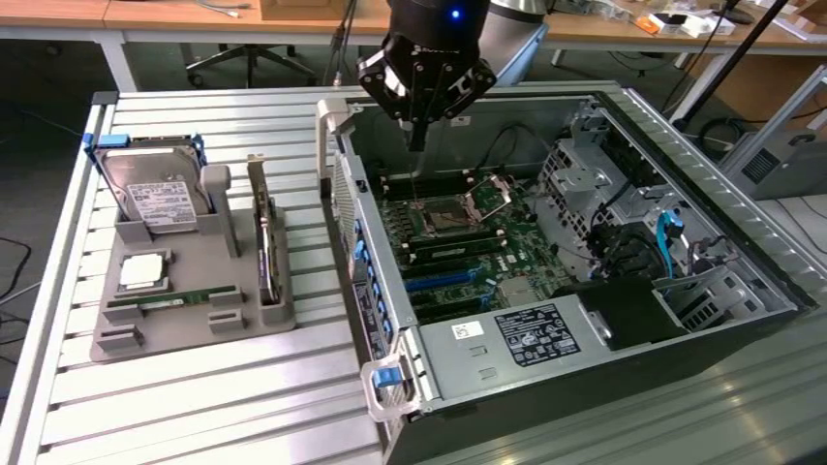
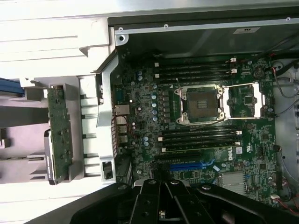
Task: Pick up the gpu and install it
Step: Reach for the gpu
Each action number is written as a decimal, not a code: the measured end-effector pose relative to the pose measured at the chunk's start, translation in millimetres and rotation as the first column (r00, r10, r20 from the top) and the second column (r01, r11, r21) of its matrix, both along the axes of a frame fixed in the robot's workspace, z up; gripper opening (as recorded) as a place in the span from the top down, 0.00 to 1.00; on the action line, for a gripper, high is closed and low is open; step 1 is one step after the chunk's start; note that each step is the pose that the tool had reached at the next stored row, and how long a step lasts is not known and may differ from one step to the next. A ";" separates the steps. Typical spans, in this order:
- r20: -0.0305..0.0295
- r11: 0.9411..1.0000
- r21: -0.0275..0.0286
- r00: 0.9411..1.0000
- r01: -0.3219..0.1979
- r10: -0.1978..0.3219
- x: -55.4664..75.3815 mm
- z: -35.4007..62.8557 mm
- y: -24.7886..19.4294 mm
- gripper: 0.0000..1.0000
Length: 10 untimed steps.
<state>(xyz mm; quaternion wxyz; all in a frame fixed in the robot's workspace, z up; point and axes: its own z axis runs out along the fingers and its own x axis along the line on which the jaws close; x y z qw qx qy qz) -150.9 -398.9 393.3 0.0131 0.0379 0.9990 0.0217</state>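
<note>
Tool (image 1: 416,145) hangs fingers-down over the open PC case (image 1: 723,184), above the far end of the motherboard (image 1: 452,237). In the exterior view that puts it at roughly 12 o'clock from the CPU socket (image 1: 446,218). We read the fingers as together, with nothing clamped between them. The wrist view agrees: the tool (image 2: 161,186) shows closed and bare over the board.

The gpu (image 1: 265,247) is not picked up yet. It stands on edge in the gray holder (image 1: 181,334) on the slatted tabletop (image 1: 194,417), outside the case and just beside the case's side wall. From the tool it lies at about 8 o'clock in the exterior view, well apart from it. In the wrist view we see the gpu (image 2: 60,135) edge-on in its holder slot.

Also in the holder:
- hard drive (image 1: 155,199) with a blue frame, upright at 9 o'clock from the gpu
- processor chip (image 1: 139,273), lying flat
- green RAM stick (image 1: 174,298), lying in its groove near the chip

Inside the case, the blue expansion slot (image 1: 440,281) is bare, with no card seated in it. The socket lid stands open.
</note>
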 end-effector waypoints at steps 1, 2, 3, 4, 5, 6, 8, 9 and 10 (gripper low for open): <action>0.000 1.000 0.000 1.000 0.000 0.000 -0.3 0.0 0.0 0.89; 0.000 1.000 0.000 1.000 0.000 0.000 -0.5 0.0 0.0 0.89; 0.000 1.000 0.000 1.000 0.000 0.000 -0.8 0.0 0.0 0.89; 0.000 1.000 0.000 1.000 0.000 0.000 -1.1 0.0 0.0 0.89; 0.000 1.000 0.000 1.000 0.000 0.000 -1.3 0.0 0.0 0.89; 0.000 1.000 0.000 1.000 0.000 0.000 -1.5 0.0 0.0 0.89; 0.000 1.000 0.000 1.000 0.000 0.000 -1.9 0.0 0.0 0.89; 0.000 1.000 0.000 1.000 0.000 0.000 -2.1 0.0 0.0 0.89; 0.000 1.000 0.000 1.000 0.000 0.000 -2.4 0.0 0.0 0.89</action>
